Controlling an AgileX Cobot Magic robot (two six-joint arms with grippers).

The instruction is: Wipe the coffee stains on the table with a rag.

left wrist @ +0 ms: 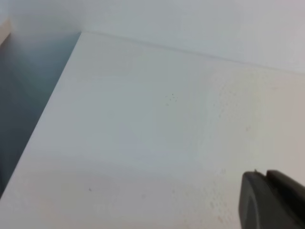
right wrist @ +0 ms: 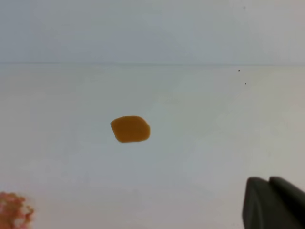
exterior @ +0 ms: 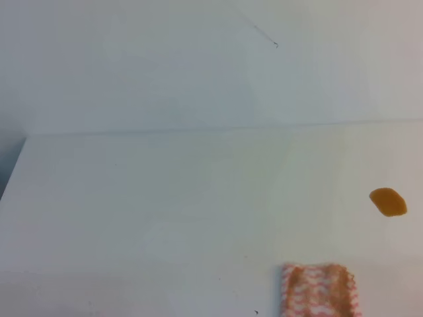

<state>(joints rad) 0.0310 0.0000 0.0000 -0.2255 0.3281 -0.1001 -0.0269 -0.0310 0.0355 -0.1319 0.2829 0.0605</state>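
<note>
On white table [exterior: 165,198], coffee stain [exterior: 388,201] oval slanting down-right, rag [exterior: 320,290] lengthwise toward camera, gripper states unclear

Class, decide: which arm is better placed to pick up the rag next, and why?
Right, probably. The rag and coffee stain lie on the table's right side, and both show in the right wrist view; the left wrist view shows neither.

I see a plain white wall [exterior: 165,59] up at 12 o'clock, w/ a thin dark scratch [exterior: 264,36] near 1. At 9 o'clock there's a dim blue-grey gap [left wrist: 24,95], prob. shadow. Light is soft & even, a bit grey.
</note>
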